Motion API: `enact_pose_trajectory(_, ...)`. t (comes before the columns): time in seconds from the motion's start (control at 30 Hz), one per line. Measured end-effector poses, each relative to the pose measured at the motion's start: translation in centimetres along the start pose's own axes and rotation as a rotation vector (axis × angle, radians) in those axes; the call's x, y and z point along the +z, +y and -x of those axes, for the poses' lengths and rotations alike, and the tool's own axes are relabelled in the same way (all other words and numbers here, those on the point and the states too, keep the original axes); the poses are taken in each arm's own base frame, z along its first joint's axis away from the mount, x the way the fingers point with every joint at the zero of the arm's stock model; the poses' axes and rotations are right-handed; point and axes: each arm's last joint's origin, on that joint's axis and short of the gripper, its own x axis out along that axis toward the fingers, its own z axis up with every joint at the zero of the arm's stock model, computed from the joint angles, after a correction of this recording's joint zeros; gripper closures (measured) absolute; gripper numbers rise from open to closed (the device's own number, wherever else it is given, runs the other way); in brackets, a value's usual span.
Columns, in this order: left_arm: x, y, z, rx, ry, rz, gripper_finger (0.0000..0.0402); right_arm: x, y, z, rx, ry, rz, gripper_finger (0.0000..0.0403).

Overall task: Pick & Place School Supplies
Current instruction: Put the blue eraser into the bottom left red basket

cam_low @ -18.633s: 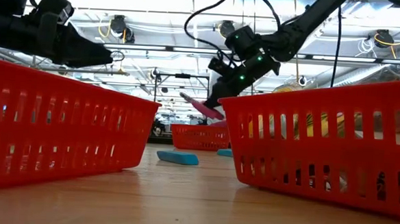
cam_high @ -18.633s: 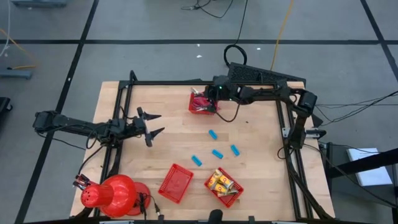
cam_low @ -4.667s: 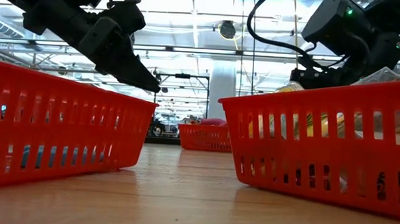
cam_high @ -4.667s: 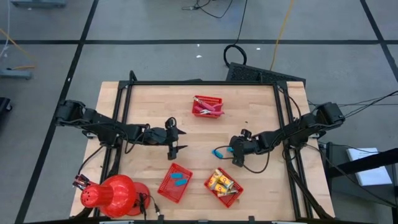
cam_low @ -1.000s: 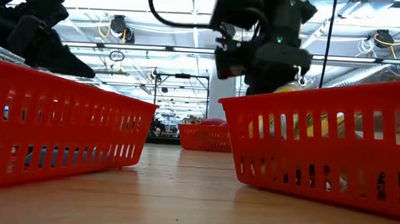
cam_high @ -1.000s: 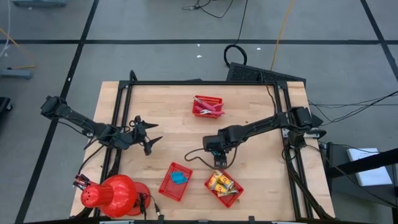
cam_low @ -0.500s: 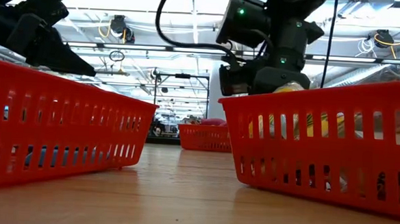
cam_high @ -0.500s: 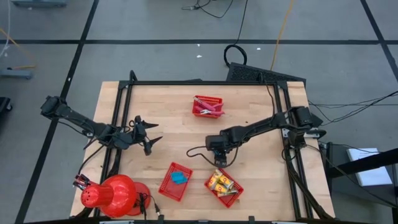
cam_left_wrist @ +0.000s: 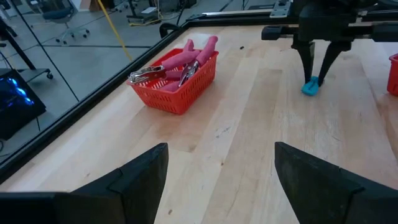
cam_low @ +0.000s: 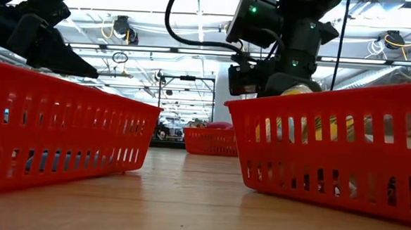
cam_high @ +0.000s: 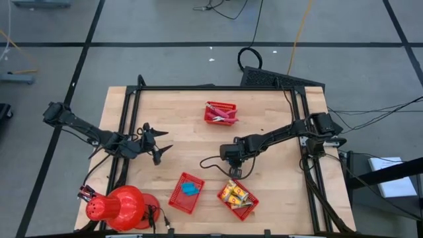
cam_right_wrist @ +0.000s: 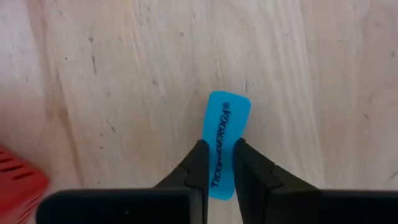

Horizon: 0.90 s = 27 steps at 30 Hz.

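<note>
The light-blue block [cam_right_wrist: 222, 140], low in the frame's centre, is clenched off-centre by the right gripper [cam_right_wrist: 217, 169] and could be twisted loose when lifted.

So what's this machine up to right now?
It is sorting school supplies into red baskets. The right gripper has its fingers closed on a light-blue eraser lying on the wooden table. The left gripper waits open, off to the side. Other blue erasers already lie in one basket.
</note>
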Motion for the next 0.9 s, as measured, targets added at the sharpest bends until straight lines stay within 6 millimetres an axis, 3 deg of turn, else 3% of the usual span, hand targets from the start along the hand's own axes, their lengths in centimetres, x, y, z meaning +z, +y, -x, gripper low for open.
enact_pose_trajectory(0.17, 0.0, 0.0, 0.0, 0.000, 0.000, 0.000, 0.0108, 0.1, 0.1, 1.0, -0.039, -0.049, 0.018, 0.0369)
enact_pose_trajectory(0.3, 0.0, 0.0, 0.0, 0.000, 0.000, 0.000, 0.0108, 0.6, 0.1, 3.3, -0.065, -0.142, 0.017, 0.0371)
enact_pose_trajectory(0.4, 0.0, 0.0, 0.0, 0.001, -0.001, 0.001, 0.0108, 0.8, 0.2, 5.0, -0.067, -0.204, 0.019, 0.0402)
enact_pose_trajectory(0.6, 0.0, 0.0, 0.0, 0.004, -0.002, 0.002, 0.0108, 1.6, 0.7, 7.8, -0.017, -0.367, 0.035, 0.0399)
enact_pose_trajectory(0.77, 0.0, 0.0, 0.0, 0.009, -0.002, 0.003, 0.0108, 2.0, 1.3, 8.1, 0.103, -0.395, 0.070, 0.0399)
enact_pose_trajectory(0.9, 0.0, 0.0, 0.0, 0.009, -0.002, 0.003, 0.0108, 1.4, 1.3, 7.1, 0.074, -0.319, 0.173, 0.0402)
